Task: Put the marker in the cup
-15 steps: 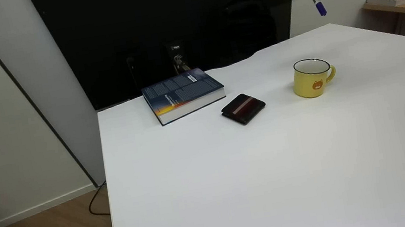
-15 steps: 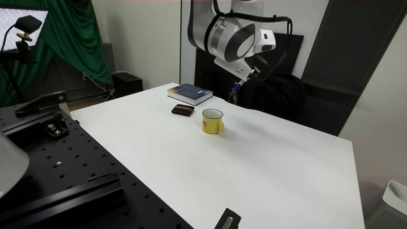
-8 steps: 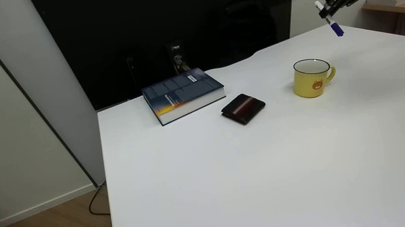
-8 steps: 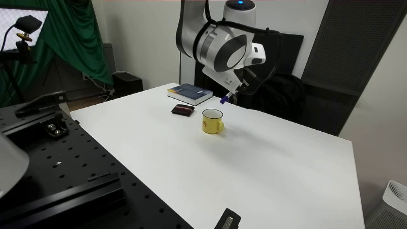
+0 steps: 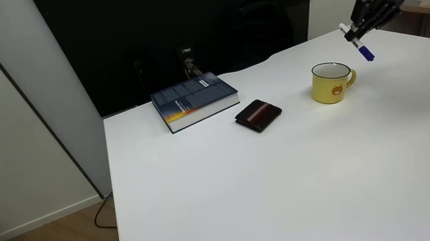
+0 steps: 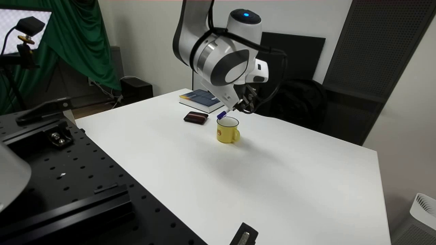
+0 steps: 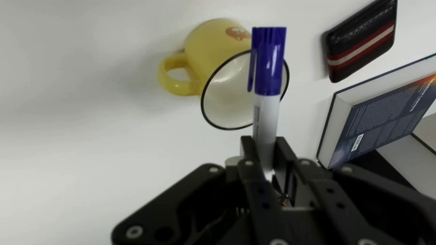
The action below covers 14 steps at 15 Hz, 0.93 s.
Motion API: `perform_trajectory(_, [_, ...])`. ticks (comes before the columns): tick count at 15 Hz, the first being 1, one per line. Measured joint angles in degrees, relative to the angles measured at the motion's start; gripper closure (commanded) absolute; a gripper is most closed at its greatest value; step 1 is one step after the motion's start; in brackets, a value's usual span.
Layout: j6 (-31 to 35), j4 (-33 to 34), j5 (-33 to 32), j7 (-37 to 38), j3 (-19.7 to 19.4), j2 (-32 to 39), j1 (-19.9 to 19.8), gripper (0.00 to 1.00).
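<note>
1. The marker is being clamped in the gripper, lower middle of the wrist view; its white barrel is being pinched between both fingertips.
2. In the wrist view the blue cap is being pointed toward the top of the frame, and the mouth of the cup is being partly covered by the marker.
3. Upper right of an exterior view, the marker is being held tilted, cap end lowest. Near the middle of an exterior view, the cap is being seen across the cup's rim; whether contact is being made cannot be told.
4. The cup is being supported upright on the white table.
5. Upper middle of an exterior view, part of the book is being hidden by the arm; a striped wallet is being shown lying near it.
6. Lower left of an exterior view, a black perforated plate is being seen.
</note>
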Motion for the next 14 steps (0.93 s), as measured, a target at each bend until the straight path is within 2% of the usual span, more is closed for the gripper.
perform_trajectory(7, [0.1,0.2,-0.2,0.0,0.7,2.5,-0.3,0.96])
perform_trajectory(14, [0.1,9.0,-2.3,0.0,5.1,6.4,-3.2,0.96])
